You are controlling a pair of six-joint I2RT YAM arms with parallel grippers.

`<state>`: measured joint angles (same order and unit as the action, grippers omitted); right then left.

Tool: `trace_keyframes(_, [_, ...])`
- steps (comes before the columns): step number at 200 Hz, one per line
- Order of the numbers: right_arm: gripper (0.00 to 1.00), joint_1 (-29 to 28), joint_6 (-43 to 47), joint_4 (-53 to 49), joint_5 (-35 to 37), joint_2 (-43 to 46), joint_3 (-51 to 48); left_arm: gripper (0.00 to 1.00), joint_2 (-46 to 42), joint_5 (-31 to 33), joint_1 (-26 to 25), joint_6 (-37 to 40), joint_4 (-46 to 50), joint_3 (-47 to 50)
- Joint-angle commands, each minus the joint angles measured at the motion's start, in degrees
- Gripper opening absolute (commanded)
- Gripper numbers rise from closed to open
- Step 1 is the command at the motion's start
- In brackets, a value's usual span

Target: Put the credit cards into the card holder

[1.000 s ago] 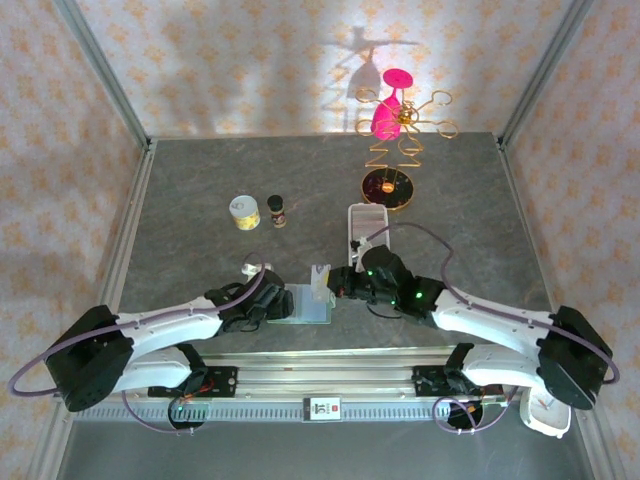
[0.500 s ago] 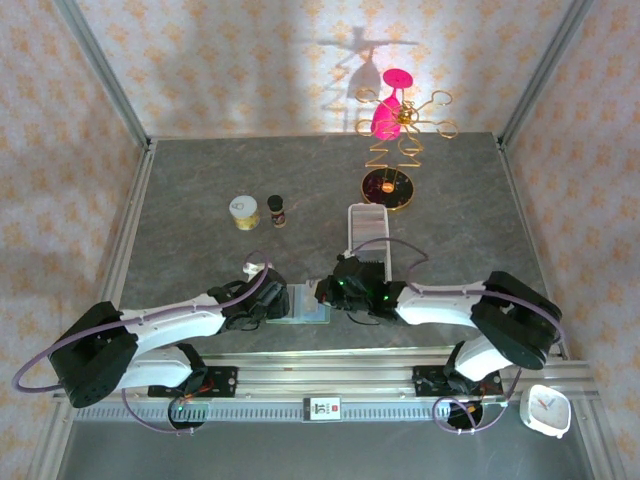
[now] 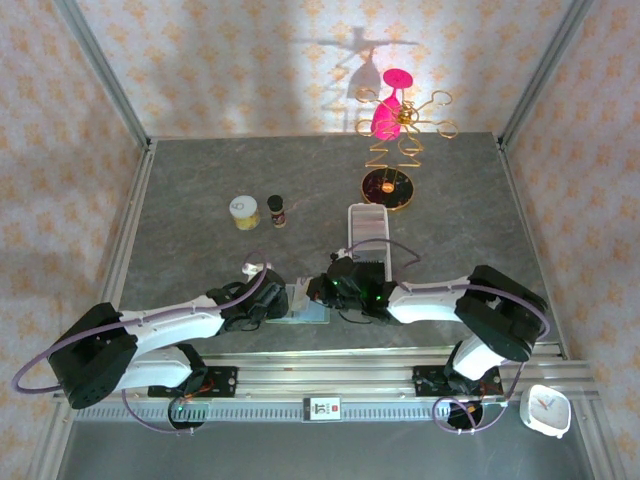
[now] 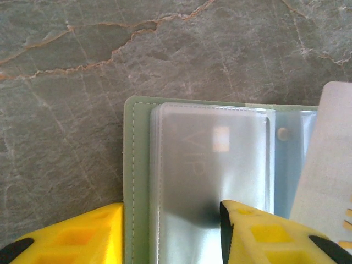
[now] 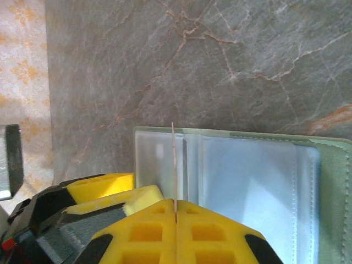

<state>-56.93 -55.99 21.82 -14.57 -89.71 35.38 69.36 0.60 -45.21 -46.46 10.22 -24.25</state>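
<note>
grey marbled table (image 3: pixel 200 250), open card holder (image 3: pixel 308 312), white tray (image 3: pixel 368 225)

Yellow jar (image 3: pixel 244 212), small dark bottle (image 3: pixel 277 210), white perforated tray (image 3: pixel 367 222), gold wire stand (image 3: pixel 388 186), white clock (image 3: pixel 545 410), grey marble table (image 3: pixel 200 170).

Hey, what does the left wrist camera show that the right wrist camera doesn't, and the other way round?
Left wrist: the left gripper, fingers apart over the clear sleeves, and a snap stud. Right wrist: the right gripper shut on a card seen edge-on, plus patterned wall. Both: the open green wallet on the grey table.
</note>
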Motion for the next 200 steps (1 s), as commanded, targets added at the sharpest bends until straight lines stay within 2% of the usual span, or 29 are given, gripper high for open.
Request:
trace_keyframes(1, [0.00,-0.55,-0.97,0.98,0.77,-1.16,0.70,0.43,1.20,-3.23,0.20,-0.83,-0.62,2.01])
trace_keyframes(61, [0.00,-0.88,-0.53,-1.91,1.99,-1.61,0.41,0.38,0.73,-3.11,0.13,-1.17,-1.03,2.58])
trace_keyframes(76, [0.00,-0.92,-0.37,-2.10,2.07,-1.61,0.33,0.35,0.68,-3.24,0.19,-1.35,-1.41,2.80])
trace_keyframes(200, [0.00,-1.28,3.36,-7.61,1.77,-3.21,3.90,0.37,-0.78,-3.76,0.15,-2.05,-2.20,3.41])
